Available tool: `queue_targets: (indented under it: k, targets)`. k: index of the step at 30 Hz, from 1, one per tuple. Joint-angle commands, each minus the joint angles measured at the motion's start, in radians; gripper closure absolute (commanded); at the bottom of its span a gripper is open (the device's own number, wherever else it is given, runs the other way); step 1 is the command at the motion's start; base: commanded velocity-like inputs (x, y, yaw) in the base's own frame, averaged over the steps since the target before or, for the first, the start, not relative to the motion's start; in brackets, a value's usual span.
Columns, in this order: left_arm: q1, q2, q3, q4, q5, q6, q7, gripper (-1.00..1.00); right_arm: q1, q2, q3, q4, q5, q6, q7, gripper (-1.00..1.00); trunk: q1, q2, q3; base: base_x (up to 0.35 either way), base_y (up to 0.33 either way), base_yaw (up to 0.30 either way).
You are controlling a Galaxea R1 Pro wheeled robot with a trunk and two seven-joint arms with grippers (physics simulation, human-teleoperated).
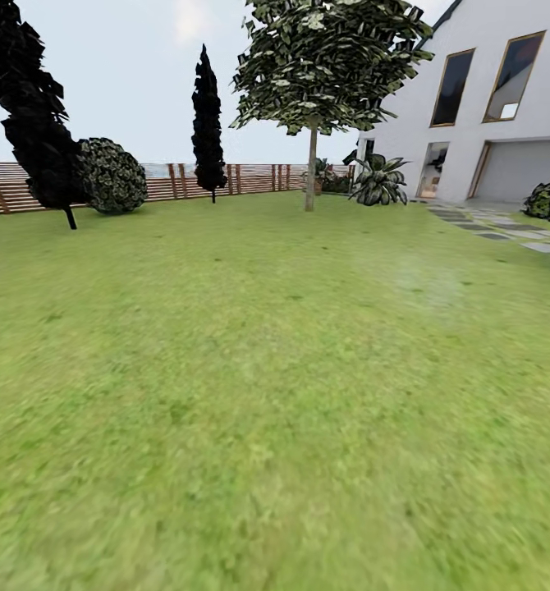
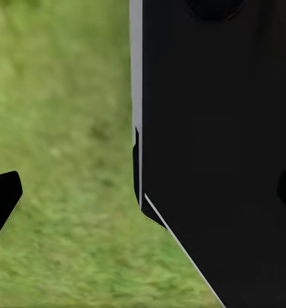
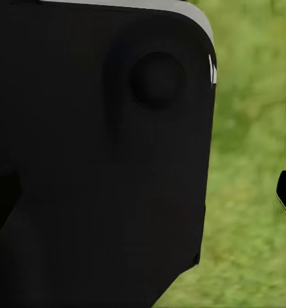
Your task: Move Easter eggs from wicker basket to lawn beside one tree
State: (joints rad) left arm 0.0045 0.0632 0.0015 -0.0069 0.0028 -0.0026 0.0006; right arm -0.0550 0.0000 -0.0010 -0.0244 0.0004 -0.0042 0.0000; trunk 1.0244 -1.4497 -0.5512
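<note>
Open lawn (image 1: 250, 394) is stretching ahead to a slatted fence (image 1: 185, 182), with two dark cypresses (image 1: 208, 115), one leafy tree (image 1: 312, 164) and a house (image 1: 488, 107) (right side). Each wrist camera is showing a dark robot panel (image 2: 220, 154) over grass; I cannot tell the fingers' spread.

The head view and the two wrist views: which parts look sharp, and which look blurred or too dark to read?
Head view: the leafy tree, the fence and the house are fairly sharp, the near lawn smears into blur, and two dark trees are almost black silhouettes. Left wrist view: soft, unfocused grass beside a flat black body. Right wrist view: the same, a black body with a round knob against blurred grass.
</note>
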Motion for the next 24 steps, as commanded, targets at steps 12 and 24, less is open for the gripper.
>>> queue_targets:
  k: [12,24]
  targets:
    - [0.0,0.0,0.0,-0.001,0.0,0.0,0.0,-1.0,0.0,0.0,0.0,0.0,0.0,0.0,0.0,-1.0,0.001,0.0,-0.001,0.324,0.0,0.0]
    - [0.0,0.0,0.0,-0.001,0.0,0.0,0.0,-1.0,0.0,0.0,0.0,0.0,0.0,0.0,0.0,-1.0,0.001,0.0,-0.001,0.324,0.0,0.0]
